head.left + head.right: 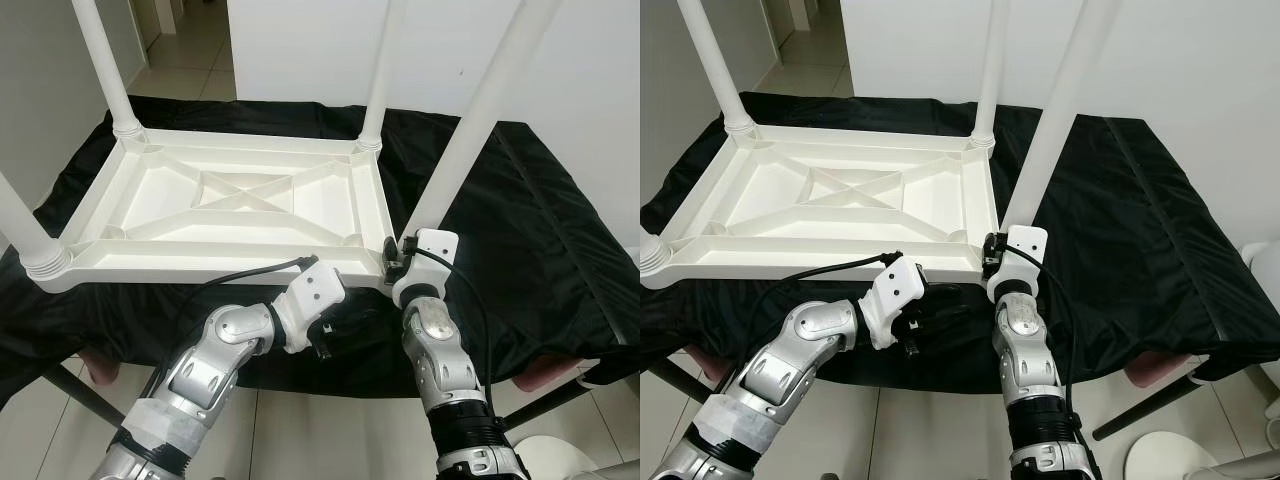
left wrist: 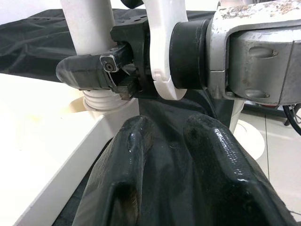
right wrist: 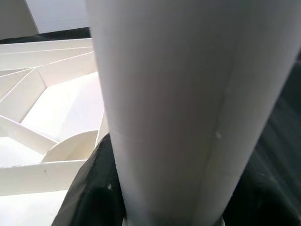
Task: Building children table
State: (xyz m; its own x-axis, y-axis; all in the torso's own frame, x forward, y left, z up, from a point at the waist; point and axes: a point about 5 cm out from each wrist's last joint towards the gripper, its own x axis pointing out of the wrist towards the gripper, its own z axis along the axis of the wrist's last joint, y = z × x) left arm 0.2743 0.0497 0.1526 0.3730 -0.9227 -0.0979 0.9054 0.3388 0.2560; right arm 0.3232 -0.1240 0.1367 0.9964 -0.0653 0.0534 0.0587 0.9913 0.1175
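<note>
The white plastic children's table (image 1: 240,190) lies upside down on a black-covered surface, with legs standing at its corners. The near-right leg (image 1: 470,130) leans to the right out of its corner socket. My right gripper (image 1: 396,258) is shut on the base of this leg; its finger (image 2: 89,70) wraps the leg just above the ribbed collar (image 2: 101,101). The leg (image 3: 178,94) sits very close in the right wrist view. My left gripper (image 1: 338,335) is low beside the right wrist, under the table's front edge, open with only black cloth before its fingers (image 2: 136,155).
Black cloth (image 1: 540,230) covers the work surface and hangs over its front edge. A white wall (image 1: 300,50) stands behind. Pale tiled floor (image 1: 320,440) lies below, with dark support bars (image 1: 80,395) and a round white object (image 1: 550,455) at the lower right.
</note>
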